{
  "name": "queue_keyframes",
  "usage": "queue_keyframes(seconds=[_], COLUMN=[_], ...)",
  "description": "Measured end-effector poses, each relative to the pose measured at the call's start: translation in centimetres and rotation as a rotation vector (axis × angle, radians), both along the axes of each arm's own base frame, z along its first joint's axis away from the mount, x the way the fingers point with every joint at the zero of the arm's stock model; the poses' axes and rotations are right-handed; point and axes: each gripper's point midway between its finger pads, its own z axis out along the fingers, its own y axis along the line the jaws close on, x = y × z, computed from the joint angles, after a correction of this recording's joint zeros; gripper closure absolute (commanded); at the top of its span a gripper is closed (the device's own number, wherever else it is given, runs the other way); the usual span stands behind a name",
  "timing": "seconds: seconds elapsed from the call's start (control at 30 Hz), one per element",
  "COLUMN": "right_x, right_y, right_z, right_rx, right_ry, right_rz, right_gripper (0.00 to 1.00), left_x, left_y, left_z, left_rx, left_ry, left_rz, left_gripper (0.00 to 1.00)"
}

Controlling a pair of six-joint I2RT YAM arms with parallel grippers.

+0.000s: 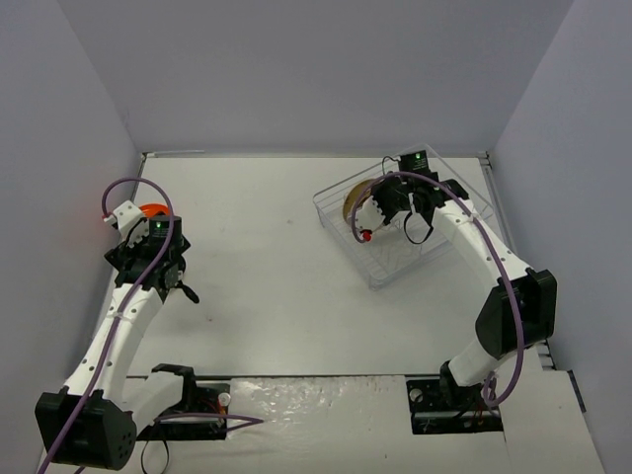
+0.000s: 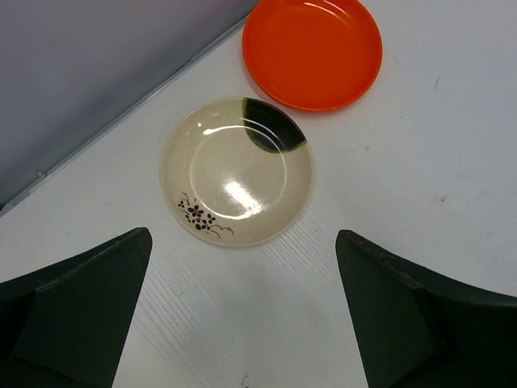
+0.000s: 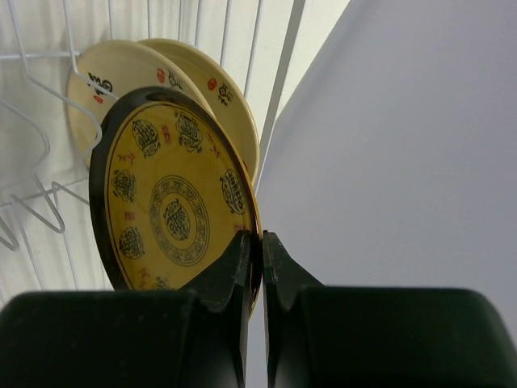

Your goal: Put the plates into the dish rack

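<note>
R pincer (image 3: pixel 260 242) clenched on rim of brown/yellow plate (image 3: pixel 170 210), upright in dish rack (image 3: pixel 32 121) just in front of two cream plates (image 3: pixel 218 89). L pincer (image 2: pixel 242 236) released, hovering over floral cream plate (image 2: pixel 236 171), orange plate (image 2: pixel 313 50) beside it, both flat on surface (image 2: pixel 420 162).

A white table (image 1: pixel 286 296) stands enclosed by pale grey walls (image 1: pixel 316 69).

Brown plate (image 3: pixel 161 210) and two cream plates (image 3: pixel 121 69) stand in dish rack (image 1: pixel 390 267); orange plate (image 2: pixel 313 50), floral plate (image 2: pixel 236 171) lie flat.
</note>
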Motion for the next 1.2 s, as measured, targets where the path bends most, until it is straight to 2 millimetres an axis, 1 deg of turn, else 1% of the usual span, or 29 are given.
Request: queue_keyframes(seconds=[0.2,0.4,0.53,0.67,0.77,0.9,1.2], right_x=[1.1,1.8,1.9,1.8,1.5,1.2,1.0], right_y=[-1.6,-1.9,-1.8,-1.9,-1.9,-1.8,-1.4], right_z=[1.2,3.4,3.9,3.6,3.1,1.8,-0.8], right_rx=[-0.012,-0.008,-0.005,-0.008,-0.015,-0.023,-0.036], right_ry=[-0.035,-0.079,-0.089,-0.078,-0.057,-0.011,0.033], right_rz=[-0.052,-0.063,-0.063,-0.062,-0.061,-0.055,-0.039], right_gripper=[1.0,1.0,1.0,1.0,1.0,1.0,1.0], left_x=[0.0,0.2,0.5,0.5,0.5,0.5,0.8], left_y=[0.0,0.0,-0.1,-0.1,-0.1,-0.1,-0.1], left_z=[0.2,0.2,0.3,0.2,0.2,0.3,0.1], left_rx=[-0.004,-0.007,-0.008,-0.007,-0.007,-0.007,-0.006], left_ry=[-0.006,-0.007,-0.005,0.001,0.002,0.002,0.015], left_rz=[0.004,0.007,0.008,0.008,0.009,0.009,0.009], left_gripper=[0.03,0.03,0.03,0.03,0.03,0.03,0.03])
